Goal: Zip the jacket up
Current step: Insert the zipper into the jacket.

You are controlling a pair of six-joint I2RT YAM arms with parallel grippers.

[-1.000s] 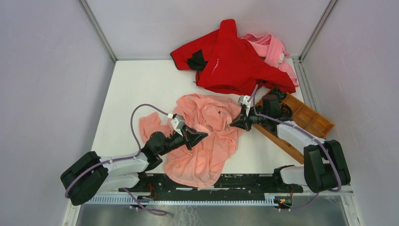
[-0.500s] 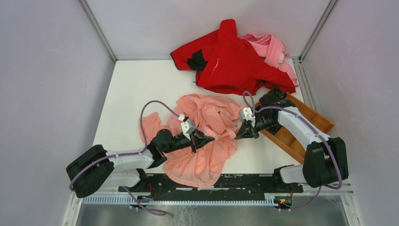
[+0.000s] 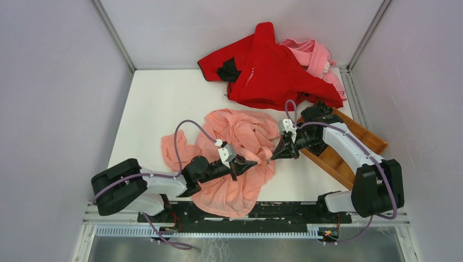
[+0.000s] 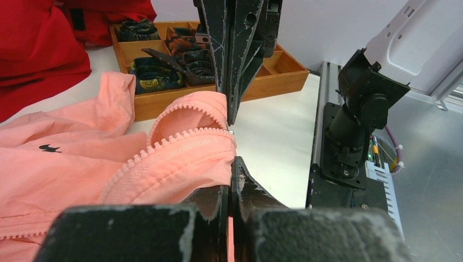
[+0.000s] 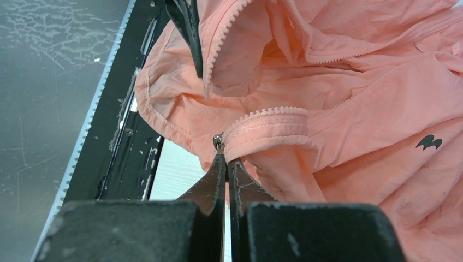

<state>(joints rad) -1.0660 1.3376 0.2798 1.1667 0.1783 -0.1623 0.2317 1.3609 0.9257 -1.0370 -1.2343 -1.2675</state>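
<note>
The salmon-pink jacket (image 3: 240,136) lies crumpled in the middle of the table. My left gripper (image 3: 254,163) is shut on a fold of its zipper edge (image 4: 180,150), with pink fabric pinched between the jaws. My right gripper (image 3: 271,156) faces it from the right and is shut on the jacket's other zipper end, where a small metal slider (image 5: 218,141) sits just beyond the fingertips (image 5: 225,161). The two grippers are almost tip to tip near the jacket's right hem. The right gripper's fingers (image 4: 232,54) stand upright behind the fold in the left wrist view.
A bright red garment (image 3: 273,68) and a paler pink garment (image 3: 316,54) lie at the back. A wooden compartment tray (image 3: 355,139) with dark items stands at the right, also in the left wrist view (image 4: 273,71). The black base rail (image 3: 273,210) runs along the near edge.
My left gripper has moved right and nearer with the jacket's edge. My right gripper came up from the tray side to meet it. The jacket's right hem has bunched up between them.
</note>
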